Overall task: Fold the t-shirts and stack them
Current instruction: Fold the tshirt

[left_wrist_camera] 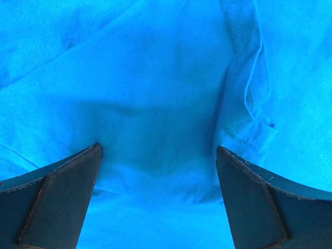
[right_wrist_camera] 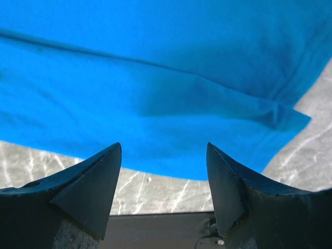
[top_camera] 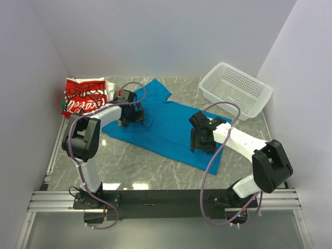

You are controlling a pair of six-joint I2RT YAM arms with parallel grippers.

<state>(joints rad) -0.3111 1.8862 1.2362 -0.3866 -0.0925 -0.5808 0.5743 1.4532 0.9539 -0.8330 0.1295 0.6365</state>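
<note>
A bright-blue t-shirt (top_camera: 166, 124) lies spread on the marble table, one sleeve pointing to the back. A folded red-and-white t-shirt (top_camera: 83, 96) with white script lies at the back left. My left gripper (top_camera: 129, 118) is open just above the blue shirt's left part; the left wrist view shows blue cloth (left_wrist_camera: 155, 104) and a hemmed seam (left_wrist_camera: 244, 93) between the wide-apart fingers. My right gripper (top_camera: 199, 144) is open over the shirt's near right part; the right wrist view shows the shirt's near edge (right_wrist_camera: 171, 129) and bare table between the fingers.
A white perforated plastic basket (top_camera: 236, 89) stands at the back right. Grey walls close in the table on three sides. A black rail (top_camera: 155, 198) runs along the near edge. The marble table (top_camera: 135, 166) shows in front of the shirt.
</note>
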